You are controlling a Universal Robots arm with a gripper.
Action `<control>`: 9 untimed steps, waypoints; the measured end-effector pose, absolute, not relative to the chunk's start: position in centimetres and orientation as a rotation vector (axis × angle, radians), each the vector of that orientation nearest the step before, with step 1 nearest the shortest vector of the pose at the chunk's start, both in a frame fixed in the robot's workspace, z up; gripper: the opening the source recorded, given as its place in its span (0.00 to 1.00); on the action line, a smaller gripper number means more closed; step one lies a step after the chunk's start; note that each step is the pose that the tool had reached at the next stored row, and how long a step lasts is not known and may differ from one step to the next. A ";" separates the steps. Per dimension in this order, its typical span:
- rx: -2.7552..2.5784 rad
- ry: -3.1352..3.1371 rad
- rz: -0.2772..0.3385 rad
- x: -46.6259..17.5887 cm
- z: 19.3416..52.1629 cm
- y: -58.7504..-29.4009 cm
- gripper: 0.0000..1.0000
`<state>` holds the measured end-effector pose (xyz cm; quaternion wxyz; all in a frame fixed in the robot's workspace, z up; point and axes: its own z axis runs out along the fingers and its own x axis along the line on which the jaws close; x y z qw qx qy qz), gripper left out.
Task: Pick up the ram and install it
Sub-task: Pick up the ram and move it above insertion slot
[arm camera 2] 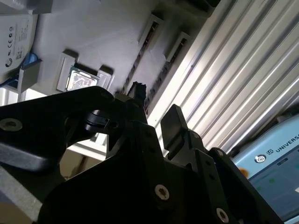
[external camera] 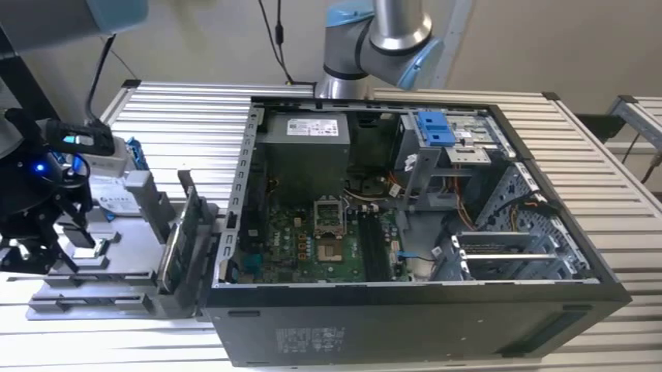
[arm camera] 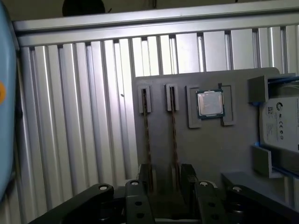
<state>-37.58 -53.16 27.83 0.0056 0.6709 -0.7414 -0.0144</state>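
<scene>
Two ram sticks stand edge-on in narrow slots of a grey holder plate. In the first wrist view, one ram stick runs down between my two black fingers, and the other ram stick passes behind one finger. My gripper is open above the plate, and neither finger touches a stick. The second wrist view shows the gripper from the side, over the same slots. In the exterior view the gripper hangs over the holder at the exterior view's left.
A square silver processor chip and a hard drive sit on the plate beside the slots. The open computer case fills the middle of the ribbed metal table, with the motherboard inside. A green card stands beside the case.
</scene>
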 end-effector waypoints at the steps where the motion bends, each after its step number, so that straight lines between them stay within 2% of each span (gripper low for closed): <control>1: 2.100 -2.321 -0.045 -37.6 27.7 -53.2 0.42; 9: 2.100 -2.321 -0.045 -37.7 26.8 -53.2 0.42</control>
